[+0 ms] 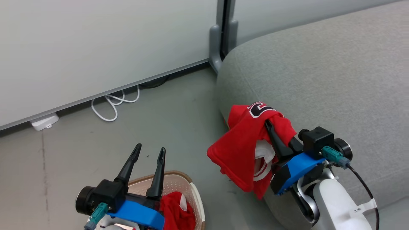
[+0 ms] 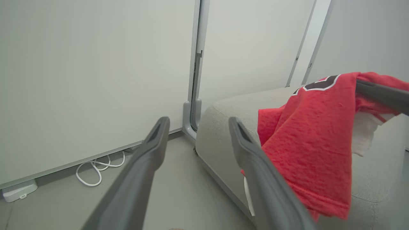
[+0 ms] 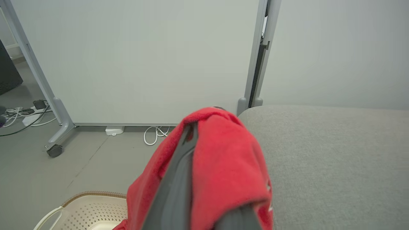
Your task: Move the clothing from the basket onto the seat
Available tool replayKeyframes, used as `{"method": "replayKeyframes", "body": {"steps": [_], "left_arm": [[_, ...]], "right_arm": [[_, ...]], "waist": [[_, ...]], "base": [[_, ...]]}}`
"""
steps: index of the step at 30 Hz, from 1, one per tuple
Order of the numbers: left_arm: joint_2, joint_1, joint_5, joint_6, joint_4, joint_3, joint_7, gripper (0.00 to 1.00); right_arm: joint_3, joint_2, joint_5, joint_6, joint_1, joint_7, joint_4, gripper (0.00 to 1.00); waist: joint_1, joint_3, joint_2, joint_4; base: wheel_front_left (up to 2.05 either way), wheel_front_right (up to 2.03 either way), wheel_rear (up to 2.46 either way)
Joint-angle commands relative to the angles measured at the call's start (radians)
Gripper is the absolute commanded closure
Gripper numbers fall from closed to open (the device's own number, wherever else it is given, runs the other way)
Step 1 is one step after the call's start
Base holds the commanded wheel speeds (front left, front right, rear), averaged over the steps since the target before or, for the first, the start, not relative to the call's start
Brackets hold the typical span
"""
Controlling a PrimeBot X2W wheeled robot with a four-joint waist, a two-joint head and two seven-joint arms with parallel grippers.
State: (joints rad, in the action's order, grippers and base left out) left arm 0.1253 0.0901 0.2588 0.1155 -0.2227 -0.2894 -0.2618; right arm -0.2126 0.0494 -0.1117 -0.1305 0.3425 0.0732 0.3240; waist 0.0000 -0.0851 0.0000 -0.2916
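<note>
The jersey (image 1: 239, 143) was pinched in the jaws of the right gripper (image 1: 270, 126) at the edge of the seat (image 1: 335, 64); it was best carried further inward before release. The left gripper (image 1: 150, 147) was held, jaws spread, over the basket (image 1: 177, 174).

Looped white cable (image 1: 112, 107), small white box (image 1: 44, 121), grey floor (image 1: 175, 127).

left fingers (image 2: 150, 150) spread, empty; red jersey (image 2: 313, 137) hangs off right finger (image 2: 383, 94) over seat (image 2: 223, 118) corner; white cable (image 2: 96, 169) on floor (image 2: 179, 191).
</note>
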Motion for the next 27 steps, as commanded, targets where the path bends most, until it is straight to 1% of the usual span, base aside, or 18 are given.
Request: {"method": "replayKeyframes", "body": {"steps": [1, 3, 4, 7, 12, 16, 21, 25, 27], "left_arm": [[-0.001, 0.005, -0.011, 0.008, -0.003, 0.007, -0.005, 0.0], [0.0, 0.007, -0.016, 0.009, -0.002, 0.009, -0.005, 0.0], [0.0, 0.007, -0.016, 0.009, -0.002, 0.009, -0.005, 0.0], [-0.001, 0.014, -0.023, 0.012, 0.0, 0.012, -0.005, 0.0], [0.0, 0.021, -0.03, 0.016, -0.005, 0.005, -0.005, 0.0], [0.004, 0.027, -0.03, 0.016, -0.008, 0.0, -0.005, 0.0], [0.007, 0.036, -0.031, 0.017, -0.009, -0.011, -0.005, 0.0], [0.015, 0.052, -0.038, 0.015, 0.006, -0.021, -0.005, 0.0], [0.023, 0.069, -0.043, 0.015, 0.016, -0.027, -0.005, 0.0]], "right_arm": [[-0.001, 0.002, -0.009, -0.001, -0.009, 0.007, -0.012, 1.0], [-0.004, 0.002, -0.016, -0.001, -0.015, 0.009, -0.019, 1.0], [-0.004, 0.002, -0.016, -0.001, -0.015, 0.009, -0.019, 1.0], [-0.013, 0.001, -0.028, -0.001, -0.018, 0.012, -0.027, 1.0], [-0.013, 0.001, -0.037, -0.001, -0.022, 0.018, -0.027, 1.0], [-0.001, 0.001, -0.032, -0.001, -0.02, 0.02, -0.023, 1.0], [0.023, 0.002, -0.035, -0.001, 0.013, 0.022, -0.032, 1.0], [0.048, 0.001, -0.107, -0.001, 0.086, 0.032, -0.03, 1.0], [0.088, 0.003, -0.123, -0.001, 0.146, 0.034, -0.01, 1.0]], "waist": [[0.0, -0.01, 0.0, -0.065], [0.0, -0.016, 0.0, -0.095], [0.0, -0.016, 0.0, -0.095], [0.0, -0.028, 0.0, -0.143], [0.0, -0.039, 0.0, -0.173], [0.0, -0.044, 0.0, -0.176], [0.0, -0.056, 0.0, -0.159], [0.0, -0.095, 0.0, -0.139], [0.0, -0.133, 0.0, -0.125]], "base": [[0.0, 0.0, 0.0], [0.0, 0.0, 0.0], [0.0, 0.0, 0.0], [0.0, 0.0, 0.0], [0.0, 0.0, 0.0], [0.0, 0.0, 0.0], [0.0, 0.0, 0.0], [0.0, 0.0, 0.0], [0.0, 0.0, 0.0]]}}
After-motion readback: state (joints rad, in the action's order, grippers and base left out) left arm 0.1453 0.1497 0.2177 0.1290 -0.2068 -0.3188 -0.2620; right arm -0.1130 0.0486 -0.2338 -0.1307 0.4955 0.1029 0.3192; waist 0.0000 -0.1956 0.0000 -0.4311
